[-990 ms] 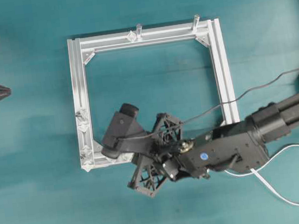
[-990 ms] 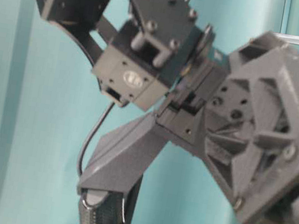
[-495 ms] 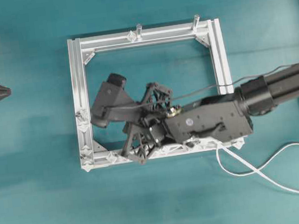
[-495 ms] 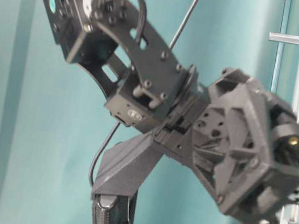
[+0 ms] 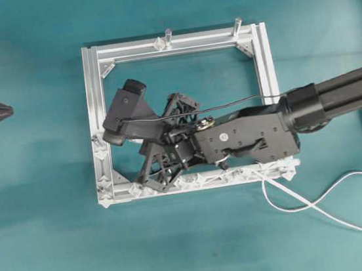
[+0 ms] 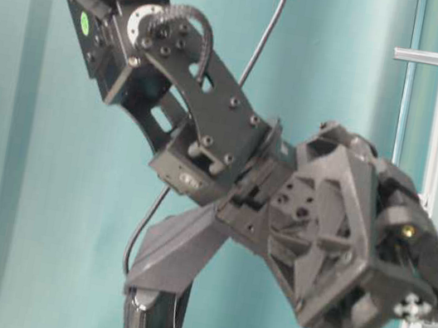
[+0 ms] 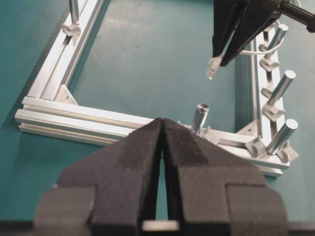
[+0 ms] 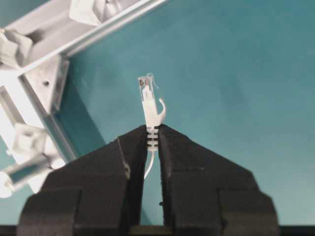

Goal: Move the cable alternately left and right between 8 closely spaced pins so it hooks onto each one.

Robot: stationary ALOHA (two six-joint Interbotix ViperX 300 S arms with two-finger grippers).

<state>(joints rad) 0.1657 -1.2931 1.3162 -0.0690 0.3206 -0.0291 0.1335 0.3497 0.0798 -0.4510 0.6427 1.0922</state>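
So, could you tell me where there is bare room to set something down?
Bare mat lies above the frame and left of it. Inside the frame the upper part is free; the right end effector crowds the lower part. The cable loops lower right.

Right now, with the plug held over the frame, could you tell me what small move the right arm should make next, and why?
Probably carry the plug on along the rail toward the next pin and dip it to that pin's far side. The right gripper holds the cable just behind the plug, above the mat inside the aluminium frame, and the cable already curves around a pin behind it.
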